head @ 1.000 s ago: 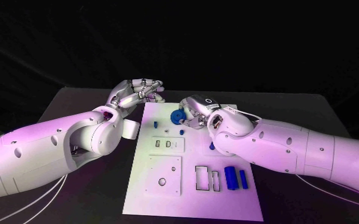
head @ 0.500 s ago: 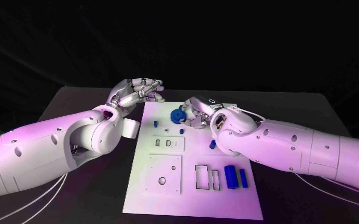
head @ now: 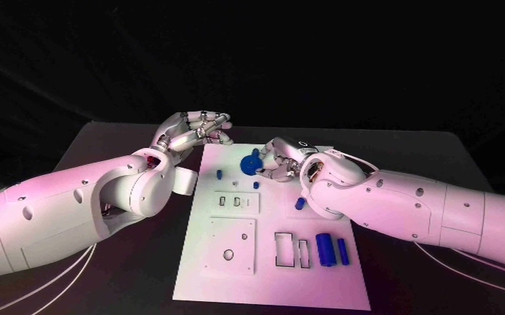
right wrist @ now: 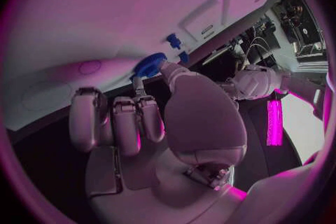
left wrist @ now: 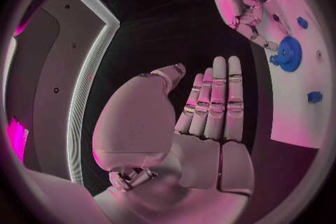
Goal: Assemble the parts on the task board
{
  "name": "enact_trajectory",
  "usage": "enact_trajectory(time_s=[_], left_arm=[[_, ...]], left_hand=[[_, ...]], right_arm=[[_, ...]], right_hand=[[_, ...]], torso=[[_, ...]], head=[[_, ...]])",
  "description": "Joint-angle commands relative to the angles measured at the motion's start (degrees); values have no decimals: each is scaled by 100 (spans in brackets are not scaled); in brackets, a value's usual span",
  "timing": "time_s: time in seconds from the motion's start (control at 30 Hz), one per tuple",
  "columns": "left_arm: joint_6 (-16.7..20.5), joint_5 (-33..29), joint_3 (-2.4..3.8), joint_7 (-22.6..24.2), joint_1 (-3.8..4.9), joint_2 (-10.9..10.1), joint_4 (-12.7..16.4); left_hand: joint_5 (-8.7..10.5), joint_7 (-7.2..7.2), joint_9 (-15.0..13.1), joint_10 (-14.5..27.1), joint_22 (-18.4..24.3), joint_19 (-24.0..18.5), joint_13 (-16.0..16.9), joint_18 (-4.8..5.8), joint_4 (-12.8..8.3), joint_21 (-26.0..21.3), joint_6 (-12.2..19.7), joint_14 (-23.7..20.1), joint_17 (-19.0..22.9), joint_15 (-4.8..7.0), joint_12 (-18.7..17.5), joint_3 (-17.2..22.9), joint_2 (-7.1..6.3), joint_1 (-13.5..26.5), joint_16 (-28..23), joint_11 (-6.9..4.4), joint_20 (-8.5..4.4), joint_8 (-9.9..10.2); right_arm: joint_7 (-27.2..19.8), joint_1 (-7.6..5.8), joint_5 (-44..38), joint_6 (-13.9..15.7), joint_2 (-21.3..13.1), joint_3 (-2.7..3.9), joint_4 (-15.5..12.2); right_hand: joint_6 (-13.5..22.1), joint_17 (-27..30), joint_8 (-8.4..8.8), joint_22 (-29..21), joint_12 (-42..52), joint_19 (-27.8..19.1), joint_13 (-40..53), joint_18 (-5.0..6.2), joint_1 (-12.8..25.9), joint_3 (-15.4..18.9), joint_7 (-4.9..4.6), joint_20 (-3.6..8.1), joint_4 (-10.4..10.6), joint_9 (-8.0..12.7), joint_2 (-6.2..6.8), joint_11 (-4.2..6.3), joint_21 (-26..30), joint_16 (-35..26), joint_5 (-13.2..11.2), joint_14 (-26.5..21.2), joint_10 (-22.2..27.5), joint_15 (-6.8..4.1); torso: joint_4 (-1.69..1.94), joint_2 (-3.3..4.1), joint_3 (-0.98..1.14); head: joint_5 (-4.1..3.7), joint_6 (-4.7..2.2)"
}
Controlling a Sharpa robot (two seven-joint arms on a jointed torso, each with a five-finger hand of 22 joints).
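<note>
The right robot hand (head: 276, 162) pinches the blue gear (head: 250, 163) over the task board (head: 271, 286) (left robot hand (head: 197, 129) empty, fingers apart).

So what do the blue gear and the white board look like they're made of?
The blue gear looks like matte moulded or printed plastic: one even colour, toothed rim, no metallic glint. The task board looks like a rigid white plate, plastic or painted, with a smooth dull face and clean-edged cutouts; which one I can't tell.
</note>
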State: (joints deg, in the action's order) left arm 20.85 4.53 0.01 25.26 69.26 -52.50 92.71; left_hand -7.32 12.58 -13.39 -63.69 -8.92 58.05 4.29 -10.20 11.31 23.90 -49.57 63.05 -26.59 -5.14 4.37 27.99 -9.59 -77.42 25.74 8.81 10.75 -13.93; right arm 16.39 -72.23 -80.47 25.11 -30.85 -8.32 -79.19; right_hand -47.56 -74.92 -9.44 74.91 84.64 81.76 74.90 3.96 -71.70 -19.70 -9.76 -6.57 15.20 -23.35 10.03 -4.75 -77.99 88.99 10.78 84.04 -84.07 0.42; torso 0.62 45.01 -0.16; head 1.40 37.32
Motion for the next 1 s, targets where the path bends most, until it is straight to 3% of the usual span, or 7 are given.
enact_trajectory(time_s=[0.03,0.23,0.27,0.43,0.53,0.8,1.0], left_arm=[[-32,-8,4,18,6,-8,-9],[-38,-8,4,17,6,-28,-54],[-38,-8,4,13,6,-32,-69],[-94,-8,3,24,5,-45,-139],[-156,-8,2,41,4,-44,-161],[-214,-8,1,49,-1,-24,-214],[-221,-8,0,50,-3,-14,-229]], left_hand=[[-24,48,-7,32,-6,-55,7,-18,-2,23,49,-41,-5,-4,-36,33,60,-19,23,24,4,18],[-24,48,-7,32,-6,-55,7,-18,-2,23,49,-41,-5,-4,-36,33,60,-19,23,24,4,18],[-24,48,-7,32,-6,-55,7,-18,-2,23,49,-41,-5,-4,-36,33,60,-19,23,24,4,18],[-22,52,-8,39,-7,-58,7,-17,-6,26,57,-48,-13,-7,-38,35,58,-23,24,28,6,23],[-20,53,-9,44,-6,-61,7,-17,-11,26,62,-54,-17,-9,-40,32,47,-25,24,29,7,26],[-19,53,-10,47,-6,-64,7,-16,-14,26,65,-58,-19,-10,-40,30,41,-27,23,30,8,28],[-19,53,-11,49,-6,-67,8,-16,-18,27,68,-62,-23,-11,-41,31,37,-31,23,31,8,30]], right_arm=[[-72,-32,31,300,-181,5,-198],[-564,-197,561,515,-647,17,-566],[-735,-240,762,495,-751,18,-624],[-1400,-429,1468,109,-1296,20,-827],[-1709,-485,1734,-211,-1657,20,-866],[-2072,-464,1982,-612,-2352,8,-733],[-2117,-347,2005,-678,-2483,-1,-538]], right_hand=[[-45,-1276,12,158,35,28,987,-48,2,-28,-14,-11,12,-7,-19,-21,-33,31,-7,544,-211,33],[-73,-1241,14,124,19,7,970,-38,-63,-62,-7,-7,-49,-12,-6,-14,1,20,-6,536,-200,26],[-119,-1102,8,-74,-107,-123,847,13,-185,-137,-2,-1,-157,-22,-4,-8,188,-25,-6,502,-98,20],[-85,-1005,62,-262,-189,-261,773,60,-407,-253,-19,-4,-408,-15,94,-20,389,-62,-12,477,-21,27],[-62,-923,98,-408,-309,-366,659,96,-517,-260,-22,-8,-555,-11,214,-22,547,-96,-17,453,86,30],[-62,-992,125,-378,-332,-350,638,88,-635,-239,-13,-7,-709,-14,326,-16,543,-77,-22,468,112,26],[-70,-1005,131,-381,-338,-351,633,89,-704,-245,-10,-4,-779,-18,338,-13,555,-74,-17,471,117,22]], torso=[[-9,-13,2],[-31,-27,13],[-44,-37,13],[-96,-91,30],[-115,-116,39],[-169,-161,85],[-194,-157,121]], head=[[7,-10],[-12,-45],[-18,-45],[-40,-46],[-94,-60],[-182,-37],[-185,-28]])
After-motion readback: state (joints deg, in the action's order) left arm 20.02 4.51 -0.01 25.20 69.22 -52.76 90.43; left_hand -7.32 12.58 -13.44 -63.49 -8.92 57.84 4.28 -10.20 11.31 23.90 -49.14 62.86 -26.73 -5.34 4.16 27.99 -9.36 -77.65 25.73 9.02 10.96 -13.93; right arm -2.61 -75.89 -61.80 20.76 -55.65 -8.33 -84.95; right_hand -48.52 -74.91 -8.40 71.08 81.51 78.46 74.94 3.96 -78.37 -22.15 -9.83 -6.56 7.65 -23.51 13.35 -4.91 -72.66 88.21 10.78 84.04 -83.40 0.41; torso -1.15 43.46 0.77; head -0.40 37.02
